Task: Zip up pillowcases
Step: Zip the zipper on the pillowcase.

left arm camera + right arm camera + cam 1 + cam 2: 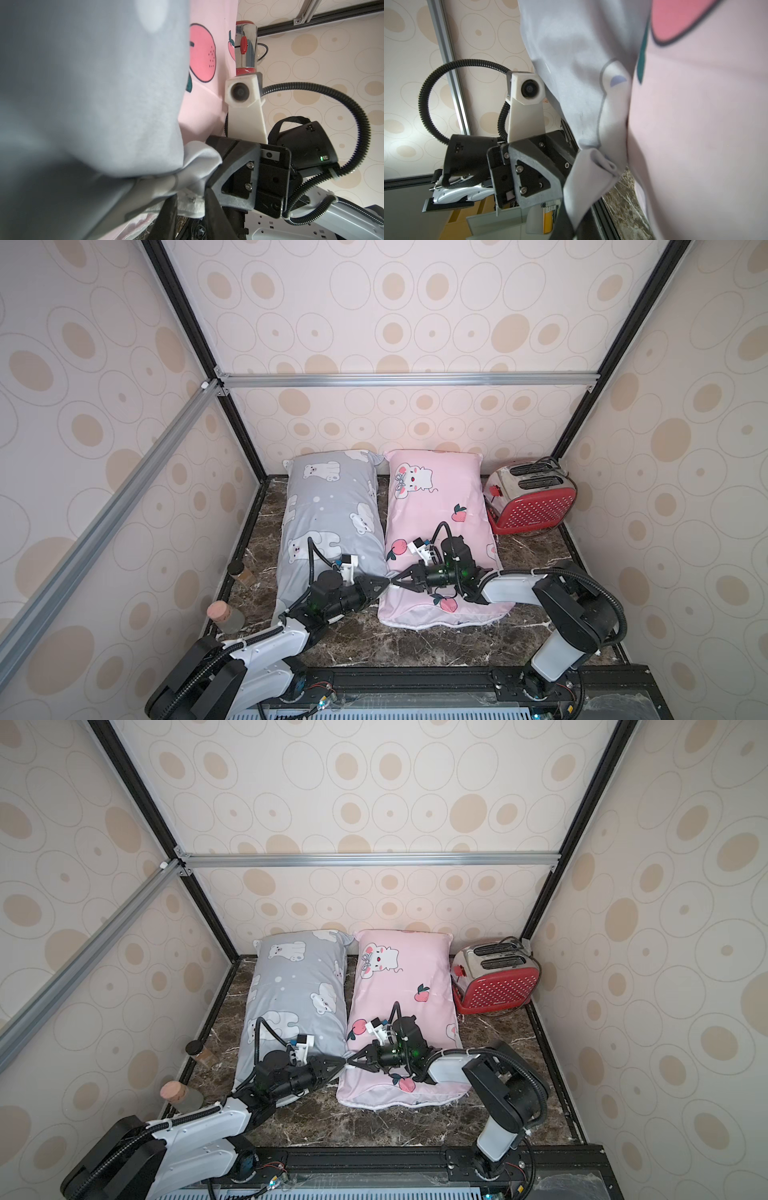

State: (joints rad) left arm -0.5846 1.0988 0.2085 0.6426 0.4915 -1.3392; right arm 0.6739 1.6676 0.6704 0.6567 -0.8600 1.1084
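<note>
Two pillowcases lie side by side on the marble table (415,649): a grey pillowcase (328,506) (291,986) with white bears, and to its right a pink pillowcase (432,506) (399,986) with peaches. Both grippers meet tip to tip at the grey one's near right corner. My right gripper (395,578) (572,216) is shut on that corner's grey fabric (581,83). In the left wrist view my left gripper (383,584) (190,196) stands slightly open. The grey case's hem and a small metal zipper pull (192,200) lie flat between its fingers.
A red toaster (530,495) stands at the back right beside the pink pillowcase. A cork-stoppered bottle (224,616) and a dark-lidded jar (240,572) sit along the table's left edge. Patterned walls close in on three sides.
</note>
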